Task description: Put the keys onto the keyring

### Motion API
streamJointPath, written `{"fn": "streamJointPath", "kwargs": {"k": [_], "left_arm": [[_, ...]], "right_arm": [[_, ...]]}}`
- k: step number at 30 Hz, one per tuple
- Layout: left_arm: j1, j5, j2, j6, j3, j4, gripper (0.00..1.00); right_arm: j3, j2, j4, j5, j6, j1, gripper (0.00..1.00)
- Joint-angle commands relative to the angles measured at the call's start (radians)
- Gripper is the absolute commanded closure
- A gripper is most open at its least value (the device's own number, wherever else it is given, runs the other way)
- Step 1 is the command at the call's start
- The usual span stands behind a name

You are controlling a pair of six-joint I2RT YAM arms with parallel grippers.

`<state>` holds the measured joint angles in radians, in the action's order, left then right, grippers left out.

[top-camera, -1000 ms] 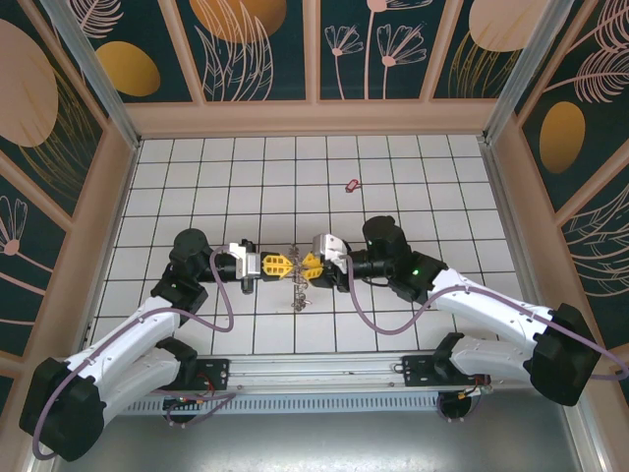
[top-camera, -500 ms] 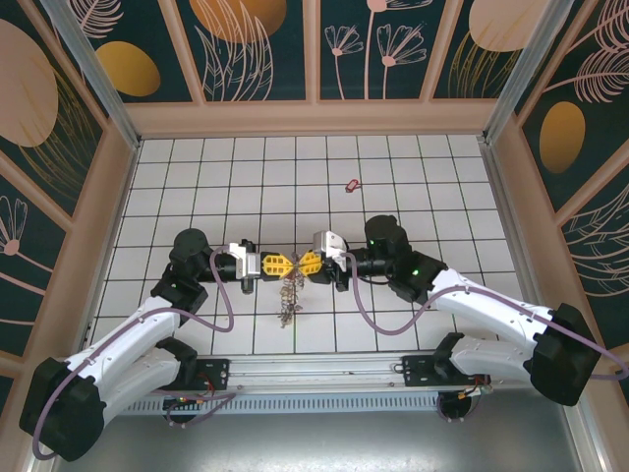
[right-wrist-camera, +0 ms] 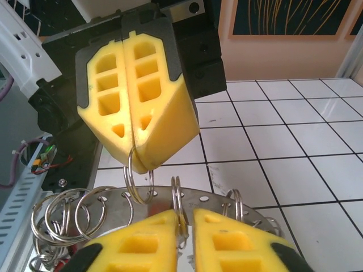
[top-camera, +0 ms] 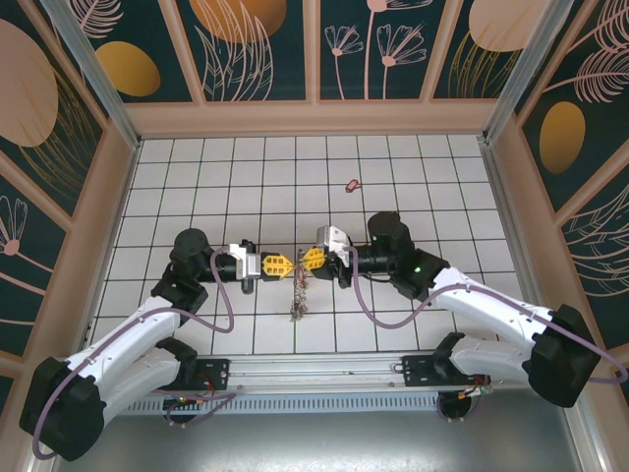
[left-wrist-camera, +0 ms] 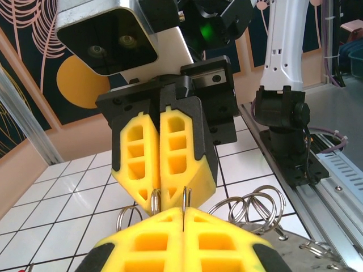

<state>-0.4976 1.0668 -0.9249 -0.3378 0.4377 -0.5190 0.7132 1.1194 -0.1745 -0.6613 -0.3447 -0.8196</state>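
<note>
Nearest the arm bases, the left jaws are together, yellow pads [left-wrist-camera: 227,246] clamped on one small split ring of the keyring [top-camera: 298,295]; the wire shows in the seam in the left wrist view. Facing them almost tip to tip, the right jaws are all but together, with a second small ring caught in the narrow slot between their pads [right-wrist-camera: 142,246]. The keyring hangs below the two tips as a tangled bunch over the middle of the bench [top-camera: 442,187]. I cannot tell whether its lowest pieces touch the tiles. My main worry is that both holds are on thin round wire between soft pads. If either arm draws away or twists, I expect the wire to slide out and the bunch to drop or swing. Neighbouring rings crowd both tips and could snag a pad. The tips are close enough that a small misjudged move could knock them together. Farther back, one loose key [top-camera: 352,184] with a pinkish tag lies flat, well apart from the arms. Fetching it would mean freeing one pair of jaws, which leaves the bunch on a single pinch. A thin key lying flat on tile may also skid rather than lift.
</note>
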Motion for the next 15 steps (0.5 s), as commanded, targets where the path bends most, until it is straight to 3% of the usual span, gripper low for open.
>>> {"fn": "streamJointPath", "kwargs": {"k": [1, 6, 12, 15], "left_arm": [[-0.004, 0.039, -0.005, -0.023, 0.018, -0.017, 1.0], [-0.005, 0.041, -0.014, -0.045, 0.03, 0.006, 1.0], [-0.005, 0.041, -0.02, -0.049, 0.036, 0.008, 1.0], [-0.005, 0.037, -0.019, -0.056, 0.035, 0.019, 1.0]], "right_arm": [[0.033, 0.002, 0.007, -0.056, 0.047, 0.022, 0.91], [0.085, 0.049, 0.064, -0.165, 0.136, 0.055, 0.87], [0.171, 0.123, 0.181, -0.235, 0.17, 0.063, 1.0], [0.206, 0.141, 0.244, -0.253, 0.175, 0.068, 1.0]]}}
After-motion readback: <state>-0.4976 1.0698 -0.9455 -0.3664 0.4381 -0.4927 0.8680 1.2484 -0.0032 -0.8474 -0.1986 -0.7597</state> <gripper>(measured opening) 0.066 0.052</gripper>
